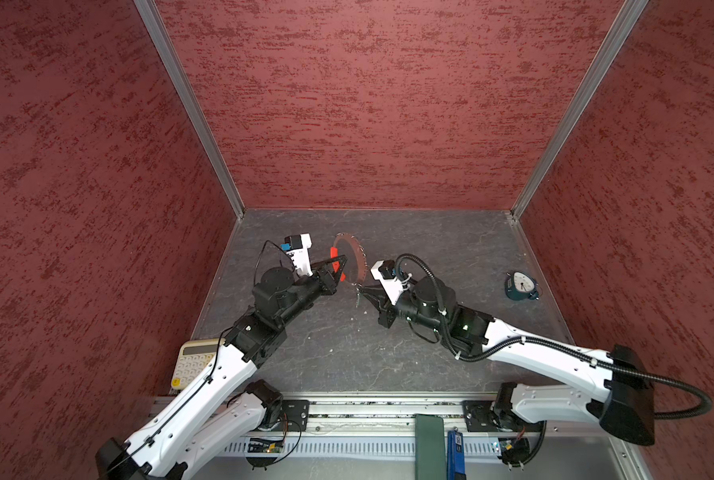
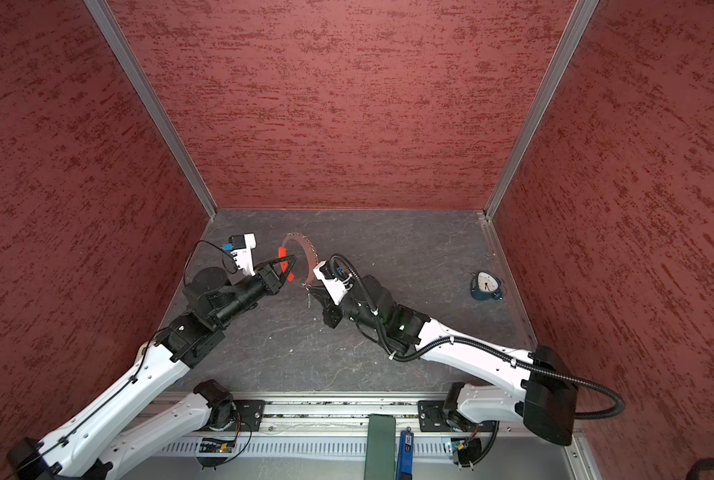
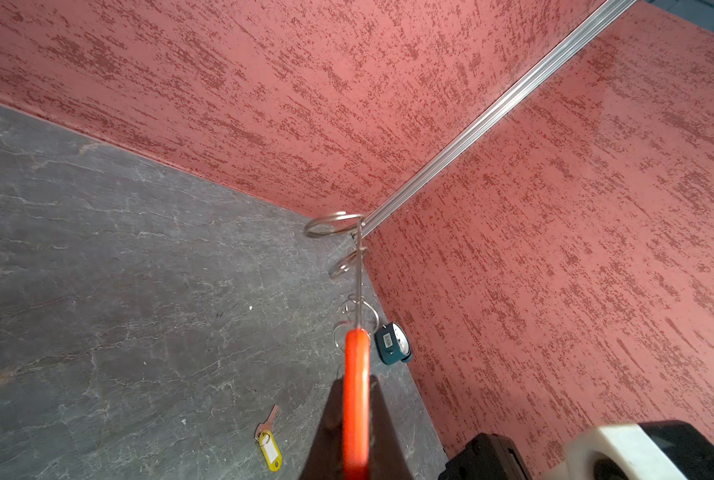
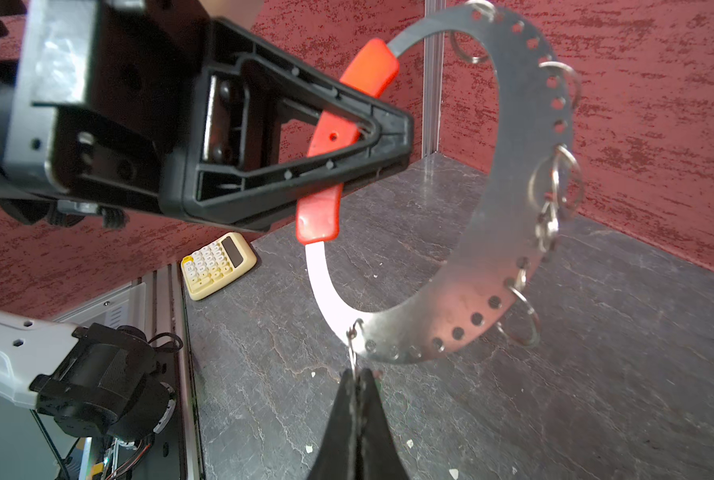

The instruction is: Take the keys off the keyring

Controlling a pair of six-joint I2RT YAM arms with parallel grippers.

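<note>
Right wrist view, and the keyring [image 4: 513, 166] is up in the air, standing on edge above the table [image 4: 596, 374]. It's a flat metal crescent with holes punched along its outer rim and loose rings [image 4: 554, 187] hanging from several of them. The left gripper [image 4: 388, 139] has it by the red sleeve [image 4: 320, 212], fingers clamped on the plastic from either side. Down at the low end of the crescent, the right gripper [image 4: 357, 376] is pinched tight on one small ring [image 4: 353, 332] threaded through an end hole, jaws hard together on the wire.

Over to the left wrist view. We're looking along the sleeve edge-on between the fingers, and on the table lies the yellow key [image 3: 270, 451]. Its tag and metal key are flat on the slate, off the keyring and well apart from it.

In both top views the two grippers meet near the middle of the table, left on the sleeve, right at the crescent's lower end. Something small dangles just under the right tips, too small to tell what. A calculator [image 1: 193, 361] sits at the near left edge, partly under the left arm. A clock [image 1: 521, 286] lies well off to the right.
</note>
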